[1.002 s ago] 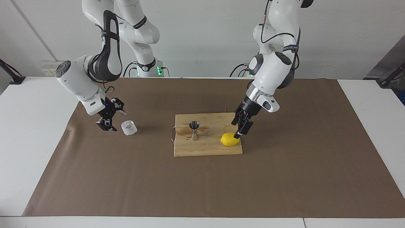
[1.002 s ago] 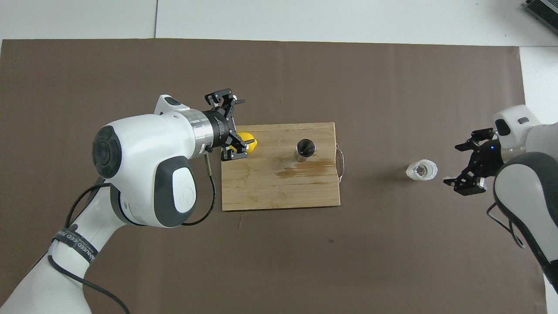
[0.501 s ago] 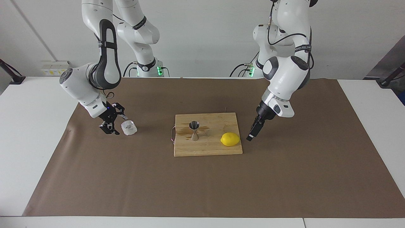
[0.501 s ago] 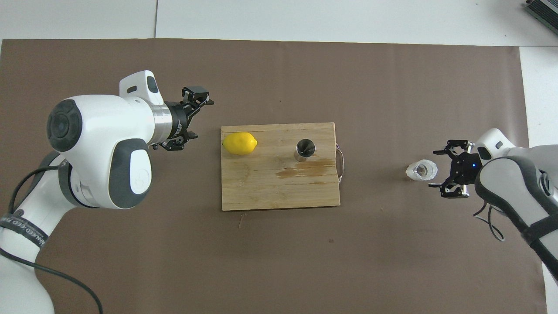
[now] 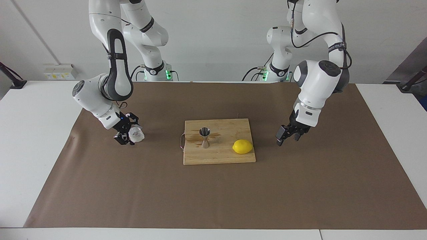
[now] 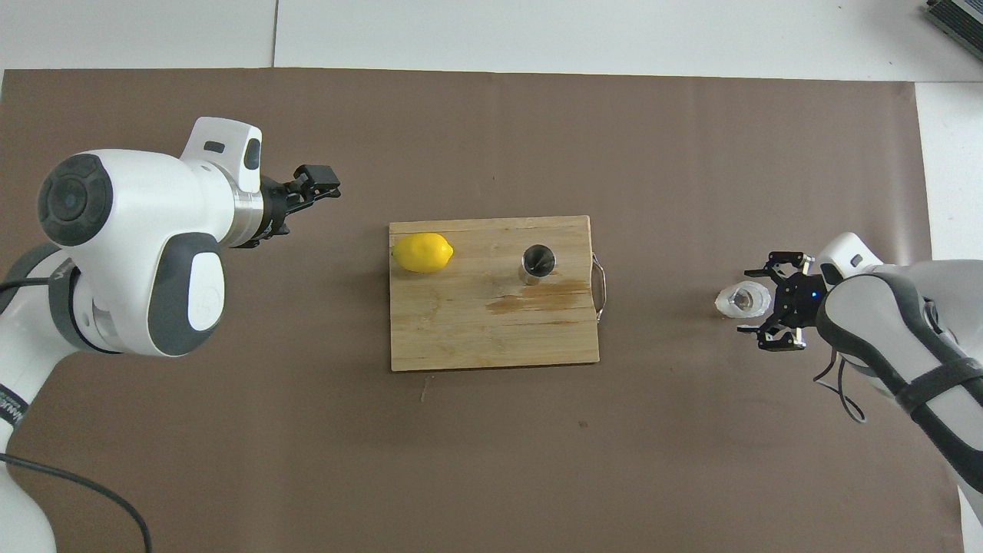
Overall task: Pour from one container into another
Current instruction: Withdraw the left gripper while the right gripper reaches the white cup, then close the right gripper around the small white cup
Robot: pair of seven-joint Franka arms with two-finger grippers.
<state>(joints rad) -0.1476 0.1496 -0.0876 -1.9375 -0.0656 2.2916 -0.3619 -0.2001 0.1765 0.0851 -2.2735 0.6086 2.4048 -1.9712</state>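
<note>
cup (image 5: pixel 136 134): we see the right tool (image 5: pixel 128 134) hide one side of it
arm tops: cut off

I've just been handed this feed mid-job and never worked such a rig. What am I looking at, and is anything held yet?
These are two white robot arms at a table, each ending in a two-finger tool. One picture looks at the robots from across the table; the other looks down from above their end.

A wooden board lies on brown paper, carrying a steel jigger and a lemon. A clear cup stands on the paper toward the right arm's end.

The right tool is at the cup, fingers either side; a firm grip isn't clear, and the cup is not lifted. The left tool holds nothing and hangs over the paper beside the board.
</note>
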